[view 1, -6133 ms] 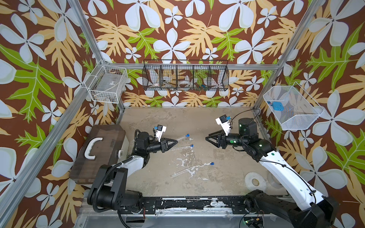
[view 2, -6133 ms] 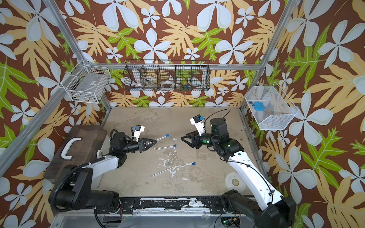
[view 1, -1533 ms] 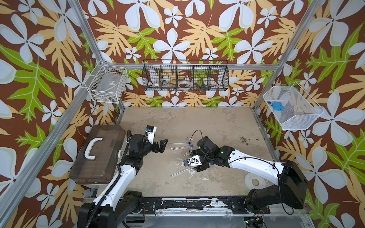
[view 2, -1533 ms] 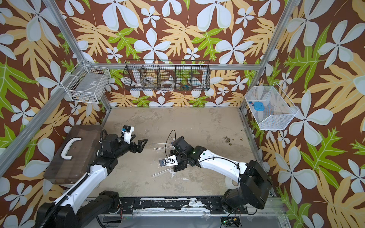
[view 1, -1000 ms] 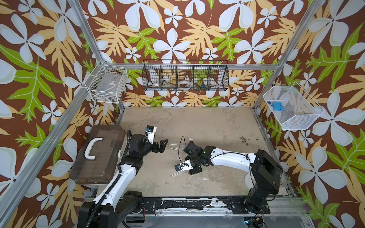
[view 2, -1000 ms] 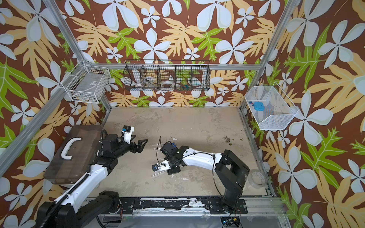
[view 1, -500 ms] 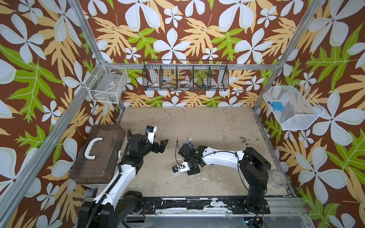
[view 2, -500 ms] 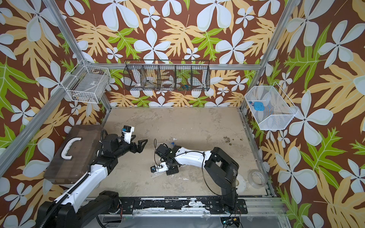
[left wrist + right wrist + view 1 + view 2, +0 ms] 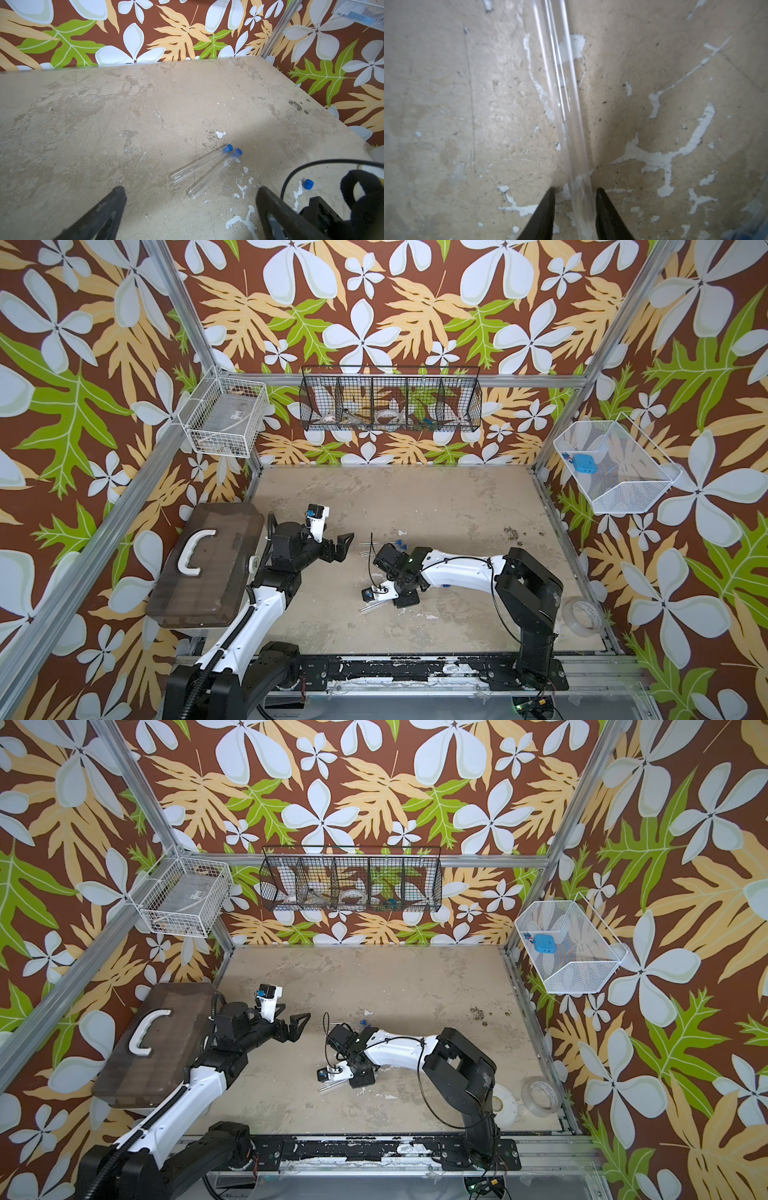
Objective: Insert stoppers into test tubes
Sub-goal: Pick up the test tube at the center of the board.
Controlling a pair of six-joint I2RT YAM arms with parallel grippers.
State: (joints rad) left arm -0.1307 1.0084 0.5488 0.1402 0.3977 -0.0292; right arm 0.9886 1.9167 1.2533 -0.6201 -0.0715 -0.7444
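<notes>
You have the right gripper (image 9: pixel 575 191) down on the tabletop (image 9: pixel 436 497), mid-width and closest to the front edge. Its fingers (image 9: pixel 548 209) stand narrowly apart astride the unstoppered test tube (image 9: pixel 566 104), with a slight gap on each side, not clamped. One loose stopper (image 9: pixel 309 184) lies beside that arm. Farther in, two stoppered tubes (image 9: pixel 199 164) lie side by side. Your left gripper (image 9: pixel 345 546) hangs spread wide and empty, toward the left edge.

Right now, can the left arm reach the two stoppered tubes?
Probably yes. The left gripper is open and faces the two stoppered tubes, with bare table between them; the right arm works beside them, not across the path.
</notes>
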